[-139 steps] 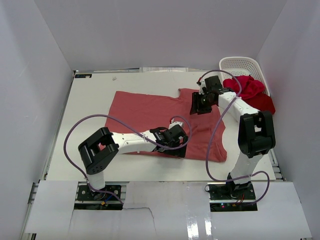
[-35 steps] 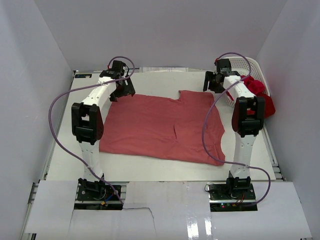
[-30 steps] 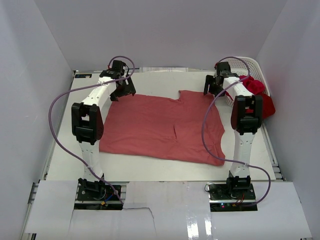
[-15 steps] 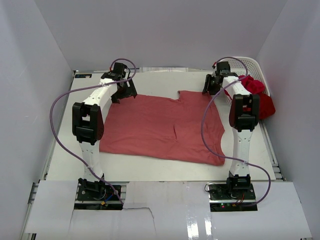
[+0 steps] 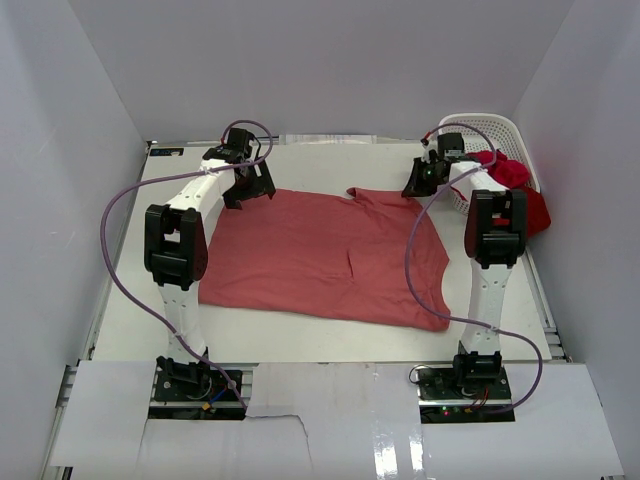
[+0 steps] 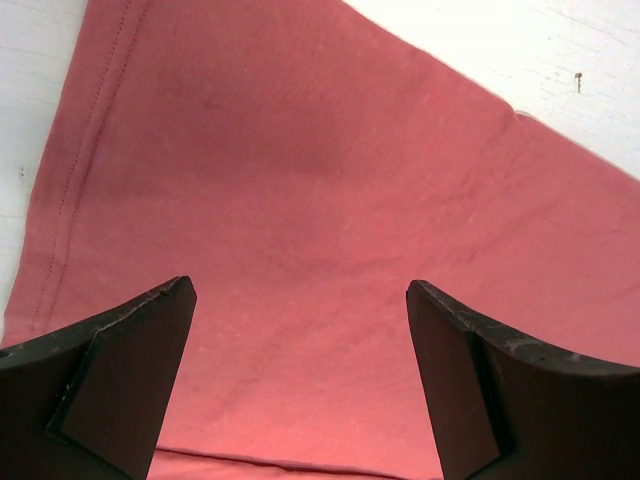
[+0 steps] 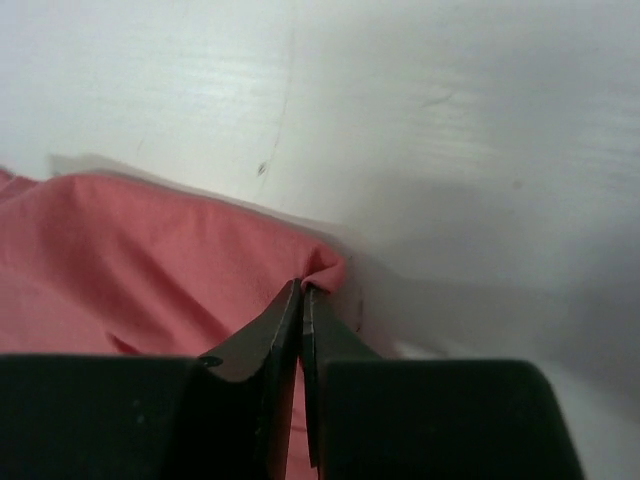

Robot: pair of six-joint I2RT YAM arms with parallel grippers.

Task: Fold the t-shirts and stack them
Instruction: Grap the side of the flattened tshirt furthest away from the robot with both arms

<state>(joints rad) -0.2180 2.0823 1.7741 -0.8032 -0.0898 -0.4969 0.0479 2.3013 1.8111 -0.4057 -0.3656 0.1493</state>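
Observation:
A dusty salmon-red t-shirt (image 5: 330,255) lies spread flat on the white table (image 5: 180,330). My left gripper (image 5: 250,186) hovers over its far left corner, jaws wide open, with bare cloth (image 6: 300,170) showing between the fingers (image 6: 120,370). My right gripper (image 5: 416,184) is at the far right corner, shut on a pinched fold of that shirt (image 7: 330,268). A bright crimson t-shirt (image 5: 506,170) is bunched in the basket, and a darker red one (image 5: 536,211) hangs over its near side.
A white lattice basket (image 5: 490,128) stands at the far right corner, just right of the right arm. Grey walls close in the table on three sides. Purple cables loop from both arms over the table.
My right gripper has shut on the shirt's far right corner, puckering the cloth there. The left gripper has moved well to the left and toward the far edge and stays open.

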